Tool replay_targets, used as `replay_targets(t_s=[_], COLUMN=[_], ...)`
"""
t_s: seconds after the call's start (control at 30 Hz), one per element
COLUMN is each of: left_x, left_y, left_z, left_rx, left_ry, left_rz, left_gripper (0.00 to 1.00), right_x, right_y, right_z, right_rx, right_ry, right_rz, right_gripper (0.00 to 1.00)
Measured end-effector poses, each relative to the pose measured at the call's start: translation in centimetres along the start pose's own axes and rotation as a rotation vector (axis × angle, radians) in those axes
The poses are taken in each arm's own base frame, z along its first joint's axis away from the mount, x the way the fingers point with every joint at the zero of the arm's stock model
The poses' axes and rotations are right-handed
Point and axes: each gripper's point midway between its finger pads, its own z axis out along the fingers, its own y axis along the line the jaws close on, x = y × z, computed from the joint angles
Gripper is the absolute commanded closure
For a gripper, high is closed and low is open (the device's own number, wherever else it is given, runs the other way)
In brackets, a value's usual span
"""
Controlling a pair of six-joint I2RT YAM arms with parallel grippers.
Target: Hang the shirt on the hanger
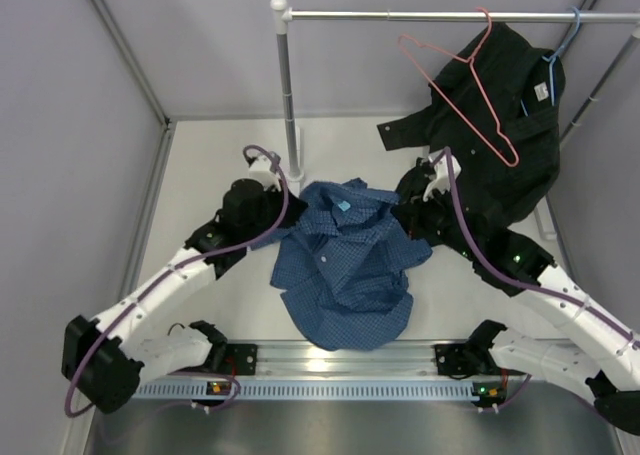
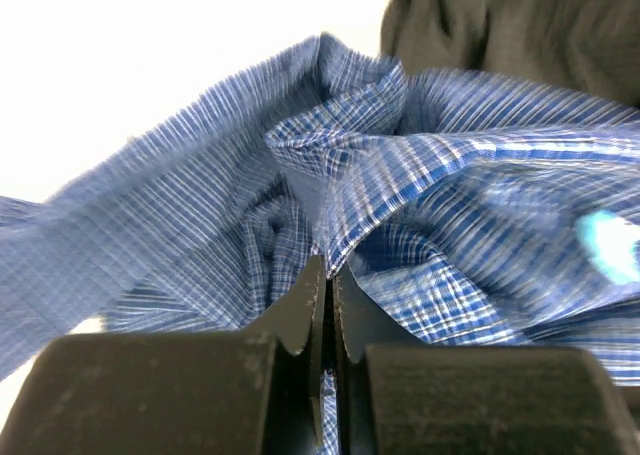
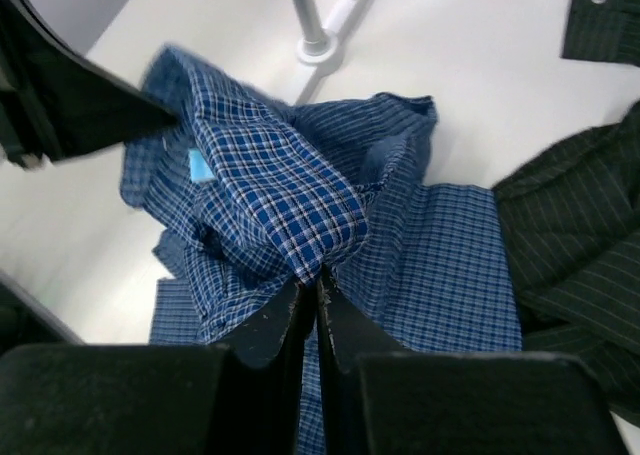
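the blue fine-checked button-up shirt [image 1: 345, 275] lies crumpled on the white table [image 1: 200, 155], mid-table between the two arms. the thin pink-red wire hanger [image 1: 478, 47] hangs well apart from it on the metal rail [image 1: 430, 16] at the far right, in front of a black shirt [image 1: 540, 175] draped on a light blue hanger [image 1: 560, 50]. the left gripper [image 2: 326, 270] has its jaws pressed together with checked cloth bunched at the tips, apparently pinching the collar area on the far left. the right gripper [image 3: 310, 280] is likewise closed, nipping a raised fold on the shirt's far right. the step in hand looks like taking hold of both shoulders so the garment can be lifted and spread. to do it well, each pinch should catch a single layer close to the collar seam, not a stacked fold. the arms should then rise together and draw apart evenly, so the neck opening shows. as it lies, the shirt's long axis runs far to near. the collar and its small cyan label [image 1: 343, 205] point to the far side, and the hem points toward the arm bases.
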Motion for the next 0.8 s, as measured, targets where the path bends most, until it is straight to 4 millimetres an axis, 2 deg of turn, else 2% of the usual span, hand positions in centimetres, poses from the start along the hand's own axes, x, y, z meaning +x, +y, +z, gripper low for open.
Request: replay_targets(t_s=[0.07,0.13,0.2,0.23,0.33,0.43,0.5,0.53,0.6,0.67,0.7,0.77,0.8], left_x=[-3.7,-9.1,-15.3,-17.7,-24.7,-28.8,-30.3,-30.6,-30.3,-29.4,-28.5,-26.2,-24.2], left_y=[-1.0,-3.4,-6.7,-8.2,-13.1,-17.0,-19.2,-20.0,-20.7,-20.4,-19.7,-17.9,-16.5], left_z=[-2.6,-6.1,-10.5,-12.5,-20.2,-26.5,-30.1,-31.3,-32.2,-31.0,-29.0,-24.8,-21.6], left_rx=[-0.020,-0.004,0.046,0.073,0.184,0.292,0.373,0.408,0.449,0.450,0.429,0.381,0.340], left_ry=[-0.080,-0.199,-0.339,-0.398,-0.576,-0.695,-0.754,-0.770,-0.770,-0.735,-0.691,-0.598,-0.519], left_rz=[0.031,0.062,0.095,0.109,0.172,0.238,0.283,0.300,0.320,0.323,0.317,0.298,0.282], left_gripper=[1.00,1.00,1.00,1.00,1.00,1.00,1.00,1.00,1.00,1.00,1.00,1.00,1.00], right_x=[-0.5,-2.1,-5.0,-6.9,-13.1,-19.3,-22.7,-23.8,-25.1,-24.4,-23.6,-20.6,-19.0], right_y=[1.0,2.7,4.7,5.7,8.6,10.6,11.8,12.1,12.5,12.1,11.6,10.3,9.6], right_z=[0.1,0.2,0.1,-0.1,-2.0,-5.9,-9.0,-10.3,-12.5,-13.3,-13.2,-11.6,-10.7], right_rx=[-0.044,-0.111,-0.186,-0.224,-0.332,-0.427,-0.494,-0.519,-0.562,-0.561,-0.546,-0.491,-0.460], right_ry=[0.007,0.005,-0.024,-0.052,-0.158,-0.298,-0.386,-0.420,-0.475,-0.481,-0.479,-0.435,-0.408], right_rz=[0.004,0.015,0.032,0.040,0.068,0.094,0.106,0.110,0.121,0.140,0.153,0.195,0.215], right_gripper=[0.94,0.98,1.00,1.00,1.00,1.00,1.00,1.00,1.00,1.00,1.00,1.00,1.00])
